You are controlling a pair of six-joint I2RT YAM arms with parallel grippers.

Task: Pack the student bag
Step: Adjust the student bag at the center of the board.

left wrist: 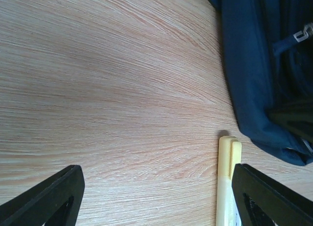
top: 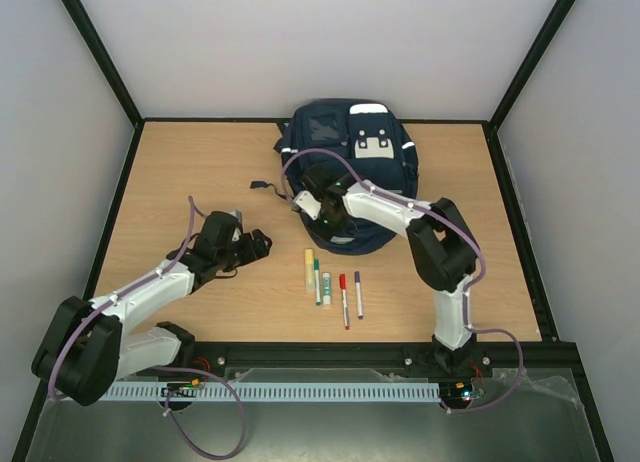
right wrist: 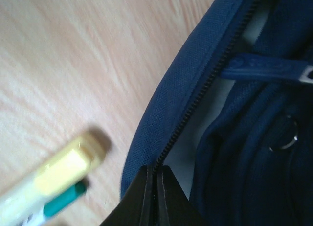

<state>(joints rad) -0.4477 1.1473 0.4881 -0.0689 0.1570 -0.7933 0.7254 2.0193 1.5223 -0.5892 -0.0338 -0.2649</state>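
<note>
- Wood-grain tabletop point(top: 200, 162): light oak pattern with a dark border, carrying all items listed below.
- Student bag point(top: 390, 172): navy blue, lying flat at the far centre of the tabletop, against the back edge. A light grey patch and white stripes face up. Its near end points toward the arms, and the right arm reaches across that end.
- Left hand point(left wrist: 156, 171): low over bare wood, left of the row of pens and well short of the bag. Its two dark fingers point(left wrist: 54, 196) stand wide apart with nothing between them but tabletop.
- Right hand point(right wrist: 155, 176): at the near-left edge of the bag. The fingers are pressed fully together, tips meeting on the line of the zip point(right wrist: 195, 96). Whether any fabric is pinched between them cannot be told.
- Row of five writing items, near centre of the tabletop, just in front of the bag, lying roughly parallel and pointing away from the arms:
  - red pen point(top: 343, 300), second from the right and the longest;
  - green marker point(top: 317, 280), second from the left;
  - purple pen point(top: 359, 294), rightmost;
  - yellow highlighter point(top: 309, 268), leftmost and nearest the bag; its cap end lies just beside the left hand's right-side finger in the left wrist view;
  - short white stick point(top: 326, 285), in the middle, just beside the green marker.
- Blue zip pull point(right wrist: 264, 69): lying across the open zip gap, metal end inward.
- Small metal ring point(right wrist: 283, 133): on the dark fabric inside the zip line.
</note>
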